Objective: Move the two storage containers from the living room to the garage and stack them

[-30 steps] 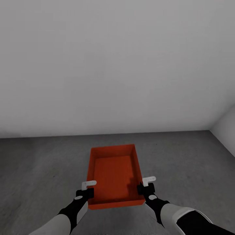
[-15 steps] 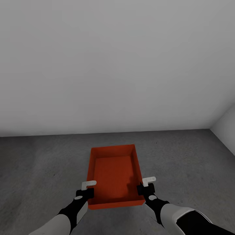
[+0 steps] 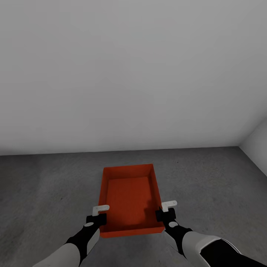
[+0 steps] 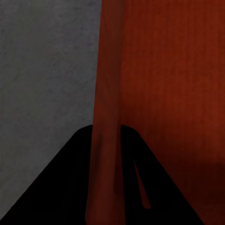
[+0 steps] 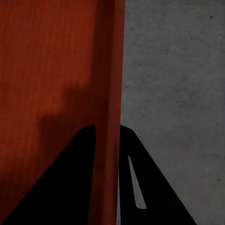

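One red-orange storage container (image 3: 130, 200) sits in front of the robot in the head view, over the dark grey concrete floor (image 3: 207, 178) near a plain white wall (image 3: 133, 74). The left end effector (image 3: 99, 216) grasps its left long wall and the right end effector (image 3: 165, 212) its right long wall. From the left wrist, two dark fingers (image 4: 70, 187) straddle the container's wall (image 4: 107, 93), clamped on it. From the right wrist, fingers (image 5: 140, 187) likewise pinch the opposite wall (image 5: 110, 70), with concrete beside it.

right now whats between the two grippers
The storage container spans the gap in the head view: the left gripper is clamped on its left wall, the right gripper on its right wall. Each wrist view shows a wall pinched between the fingers.
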`<state>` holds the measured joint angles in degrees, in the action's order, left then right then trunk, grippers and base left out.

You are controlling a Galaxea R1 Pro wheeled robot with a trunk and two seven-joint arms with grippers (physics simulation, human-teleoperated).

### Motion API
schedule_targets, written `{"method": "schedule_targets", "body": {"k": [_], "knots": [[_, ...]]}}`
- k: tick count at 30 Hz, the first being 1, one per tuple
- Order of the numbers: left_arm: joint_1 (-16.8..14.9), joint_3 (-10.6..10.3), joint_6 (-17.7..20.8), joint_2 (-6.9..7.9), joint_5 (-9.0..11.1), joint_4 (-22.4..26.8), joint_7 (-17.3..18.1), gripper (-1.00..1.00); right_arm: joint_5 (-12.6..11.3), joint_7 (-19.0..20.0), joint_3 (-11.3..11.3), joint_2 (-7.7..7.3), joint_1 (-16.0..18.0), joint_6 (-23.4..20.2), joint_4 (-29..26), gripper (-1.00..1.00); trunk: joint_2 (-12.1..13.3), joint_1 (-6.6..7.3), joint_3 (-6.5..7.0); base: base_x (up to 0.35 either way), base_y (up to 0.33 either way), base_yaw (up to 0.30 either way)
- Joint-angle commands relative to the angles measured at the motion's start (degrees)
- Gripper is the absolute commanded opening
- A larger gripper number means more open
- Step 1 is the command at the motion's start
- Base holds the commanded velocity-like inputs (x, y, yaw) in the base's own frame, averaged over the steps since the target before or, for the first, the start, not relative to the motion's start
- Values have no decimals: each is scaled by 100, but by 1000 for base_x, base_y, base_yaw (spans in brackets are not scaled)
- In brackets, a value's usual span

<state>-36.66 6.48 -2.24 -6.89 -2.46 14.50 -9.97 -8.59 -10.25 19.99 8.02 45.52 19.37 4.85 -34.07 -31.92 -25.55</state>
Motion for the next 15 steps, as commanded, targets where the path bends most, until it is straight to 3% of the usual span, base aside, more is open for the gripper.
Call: {"method": "schedule_targets", "body": {"k": [1,15], "knots": [[1,73,-23,74,-26,-35,-199,-100,-345,-21,-312,5,16,57,-406,-100,-49,-24,-26,0,0,0],[3,73,-23,74,-26,-35,-199,-100,-345,-21,-312,7,16,66,-406,-100,-610,-331,-277,0,0,0]]}}
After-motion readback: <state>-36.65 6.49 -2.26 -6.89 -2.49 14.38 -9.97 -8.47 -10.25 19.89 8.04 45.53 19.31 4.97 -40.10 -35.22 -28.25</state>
